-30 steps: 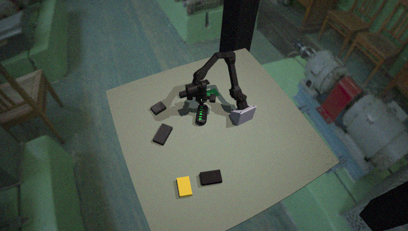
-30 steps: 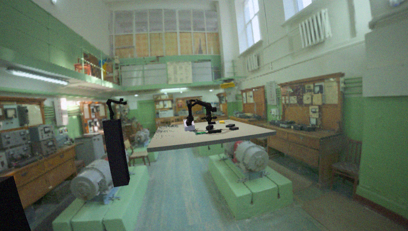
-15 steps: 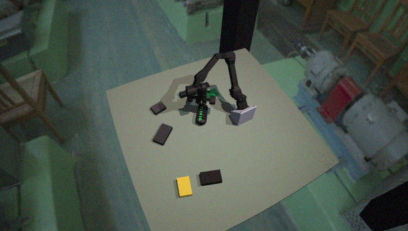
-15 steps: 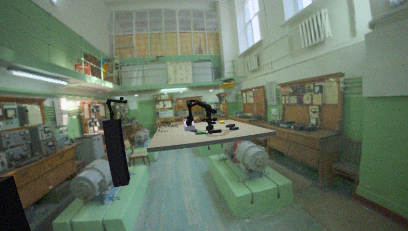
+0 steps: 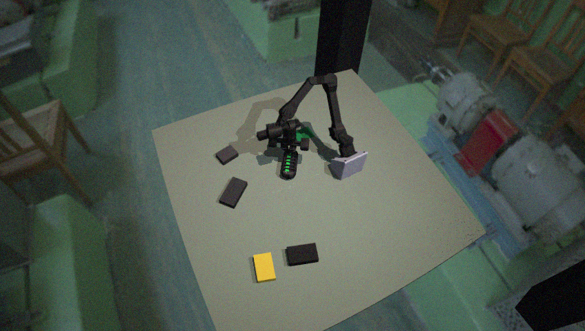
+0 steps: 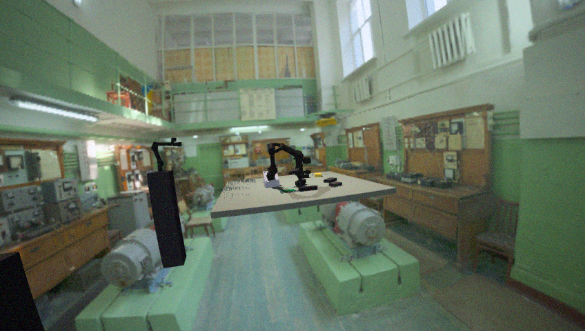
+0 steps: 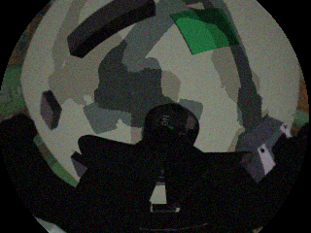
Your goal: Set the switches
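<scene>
The controller unit [image 5: 288, 175] [image 7: 171, 123] stands switches-up on the tabletop [image 5: 352, 245] [image 6: 254, 205]. The closed, empty end effector [image 5: 290, 148] [image 7: 162, 128] is at the unit's end. Switch setting appears underway; label agreement cannot be confirmed; withdrawal remains.

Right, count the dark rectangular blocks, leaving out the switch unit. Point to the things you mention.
4: a long bar [image 6: 308, 188] [image 7: 112, 24], behind the arm [image 5: 334, 106] [image 6: 283, 146] from above; a small block [image 5: 227, 154] [image 6: 335, 184] [image 7: 50, 110] and larger block [image 5: 233, 192] [image 6: 329, 179] [image 7: 79, 164], left in the top view; a black block [image 5: 302, 254] beside the yellow one [image 5: 264, 267] [image 6: 318, 174]. More may be hidden.
</scene>
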You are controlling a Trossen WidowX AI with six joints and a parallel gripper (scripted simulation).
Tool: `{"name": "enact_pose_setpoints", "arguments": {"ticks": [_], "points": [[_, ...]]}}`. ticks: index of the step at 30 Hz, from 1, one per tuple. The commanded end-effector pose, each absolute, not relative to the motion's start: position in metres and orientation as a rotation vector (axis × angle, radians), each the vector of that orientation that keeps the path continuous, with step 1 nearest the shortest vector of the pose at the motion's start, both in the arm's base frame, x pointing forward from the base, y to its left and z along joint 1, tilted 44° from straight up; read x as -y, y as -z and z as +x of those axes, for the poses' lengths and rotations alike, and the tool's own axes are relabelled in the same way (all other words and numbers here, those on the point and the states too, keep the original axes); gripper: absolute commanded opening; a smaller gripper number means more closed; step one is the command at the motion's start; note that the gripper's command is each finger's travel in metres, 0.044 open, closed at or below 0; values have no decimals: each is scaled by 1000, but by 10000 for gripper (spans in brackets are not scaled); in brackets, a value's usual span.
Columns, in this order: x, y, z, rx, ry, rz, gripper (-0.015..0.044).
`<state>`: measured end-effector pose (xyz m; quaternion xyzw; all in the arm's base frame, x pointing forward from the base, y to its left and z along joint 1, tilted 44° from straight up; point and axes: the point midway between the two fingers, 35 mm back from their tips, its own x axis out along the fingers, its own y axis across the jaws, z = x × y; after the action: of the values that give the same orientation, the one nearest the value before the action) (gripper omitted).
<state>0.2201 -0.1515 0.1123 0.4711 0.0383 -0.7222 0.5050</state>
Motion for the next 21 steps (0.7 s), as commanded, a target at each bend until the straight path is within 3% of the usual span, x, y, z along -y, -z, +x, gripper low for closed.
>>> {"name": "enact_pose_setpoints", "arguments": {"ticks": [1,21], "points": [[151,-110,219,-106,1746,1132,0],[120,-142,221,-109,1746,1133,0]]}}
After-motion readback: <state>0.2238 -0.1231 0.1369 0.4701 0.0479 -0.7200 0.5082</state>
